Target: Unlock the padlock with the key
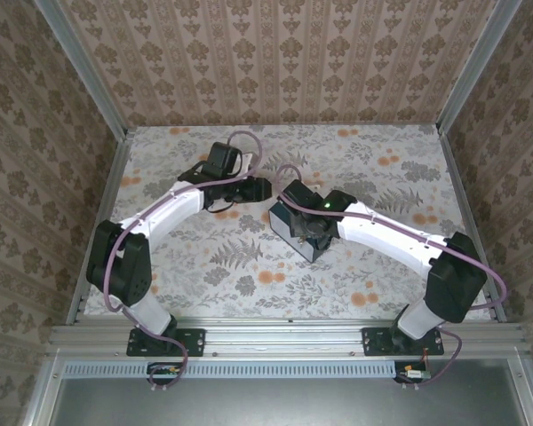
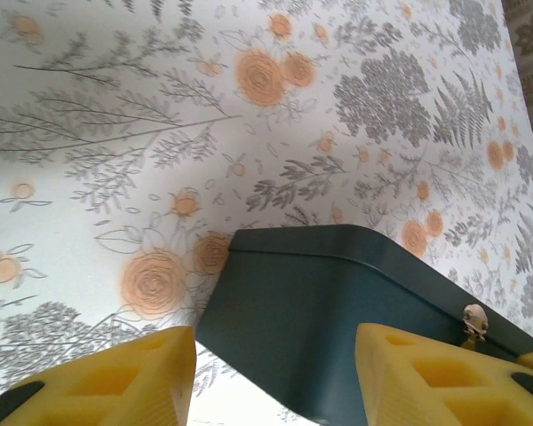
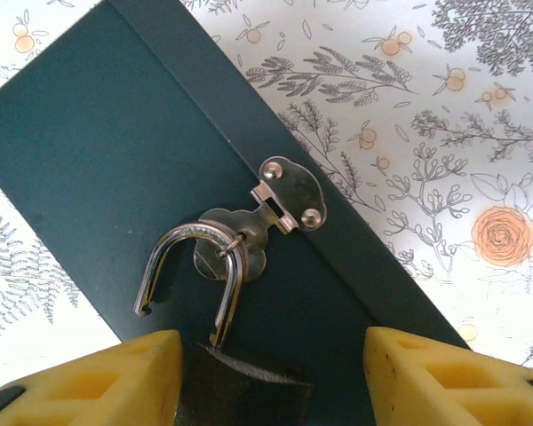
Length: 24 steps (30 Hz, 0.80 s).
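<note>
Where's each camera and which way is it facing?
Top external: above, behind the bases, looking down on the table; left arm, right arm show.
Left wrist: on the left arm, facing the dark box's corner; yellow fingers show.
Right wrist: on the right arm, facing the padlock and hasp; yellow fingers show.
Shared: both wrist views show box and hasp.

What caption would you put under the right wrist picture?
Open padlock hooked through the blue box's latch, between two yellow fingers.

Padlock [image 3: 242,387] sits hooked through hasp [image 3: 289,195] on box [image 3: 98,160].
</note>
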Motion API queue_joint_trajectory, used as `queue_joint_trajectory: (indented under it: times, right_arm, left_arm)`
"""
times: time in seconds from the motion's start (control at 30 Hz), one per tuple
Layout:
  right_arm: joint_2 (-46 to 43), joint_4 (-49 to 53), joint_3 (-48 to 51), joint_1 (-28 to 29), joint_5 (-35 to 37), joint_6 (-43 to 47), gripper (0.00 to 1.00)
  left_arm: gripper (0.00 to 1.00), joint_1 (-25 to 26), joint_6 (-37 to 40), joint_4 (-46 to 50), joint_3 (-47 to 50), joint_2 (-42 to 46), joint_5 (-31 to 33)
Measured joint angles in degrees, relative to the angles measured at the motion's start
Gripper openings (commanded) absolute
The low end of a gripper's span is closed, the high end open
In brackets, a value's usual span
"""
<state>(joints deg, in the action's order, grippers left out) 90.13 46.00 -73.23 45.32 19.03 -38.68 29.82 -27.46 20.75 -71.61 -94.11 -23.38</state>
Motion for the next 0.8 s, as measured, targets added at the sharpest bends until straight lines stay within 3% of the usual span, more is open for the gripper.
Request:
queue_joint_trajectory:
  times: [0.33,0.63,0.7,0.8]
  right_arm:
    - [0.1,-1.2,0.6,0.0,0.5,-0.8,0.43]
    - [-1.3,-2.5,2.1,0.0,0.3,-0.7,0.41]
    - [-1.4,-2.5,2.1,0.0,0.0,-0.6,0.42]
    - [-1.4,-2.8,2.4,0.0,-0.2,-0.5,0.52]
  left_arm:
    - [0.51,-3.3,-2.1,0.7,2.9,1.7,2.4]
    - [0.51,-3.2,-2.1,0.4,-0.1,1.5,2.4]
    - [0.51,-3.3,-2.1,0.2,-0.8,1.4,2.4]
    - [0.51,-3.3,-2.1,0.3,-2.0,0.7,2.4]
